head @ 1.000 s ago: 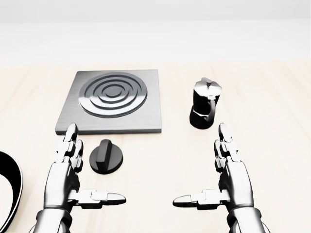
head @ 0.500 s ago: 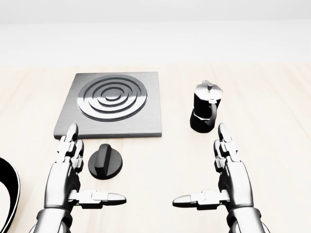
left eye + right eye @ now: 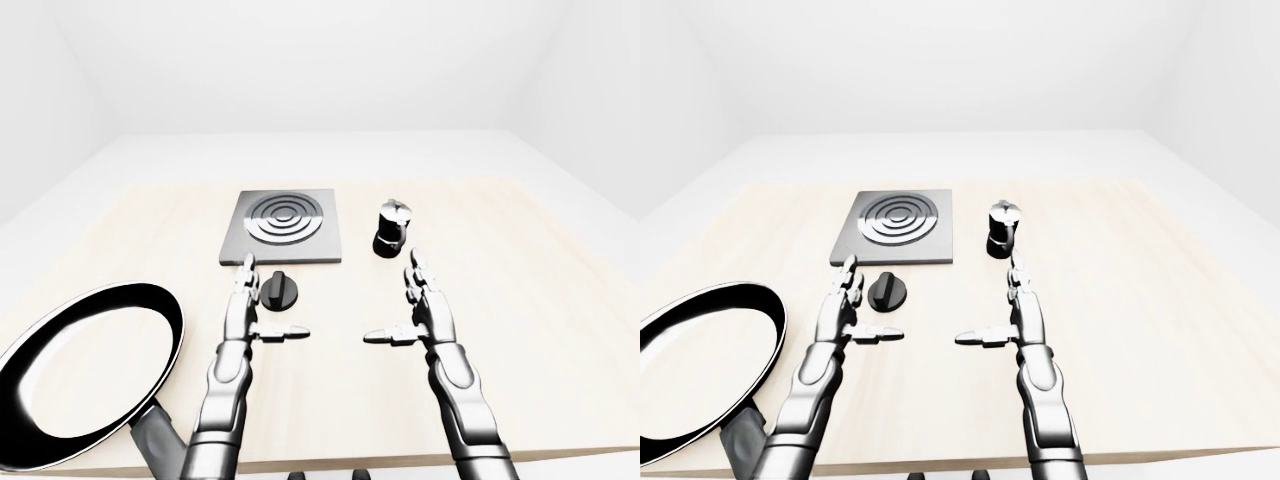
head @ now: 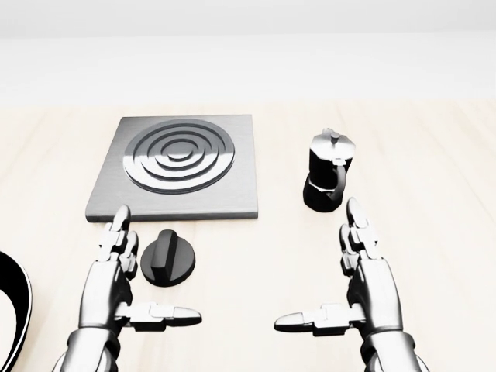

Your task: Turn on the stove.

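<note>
Round black stove knob [image 4: 169, 260] mid-counter [image 4: 434, 155], likely rigid, smooth: pinch its raised centre ridge; left hand [image 4: 112, 283] spread beside it, right hand [image 4: 364, 287] spread too.

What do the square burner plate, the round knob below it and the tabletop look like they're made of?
Burner plate: probably brushed metal, grey with soft sheen on its raised rings. Knob: looks like matte black plastic, with barely any shine. Tabletop: pale wood, judging by faint lengthwise grain. These are simulator renders, so these are looks only.
</note>
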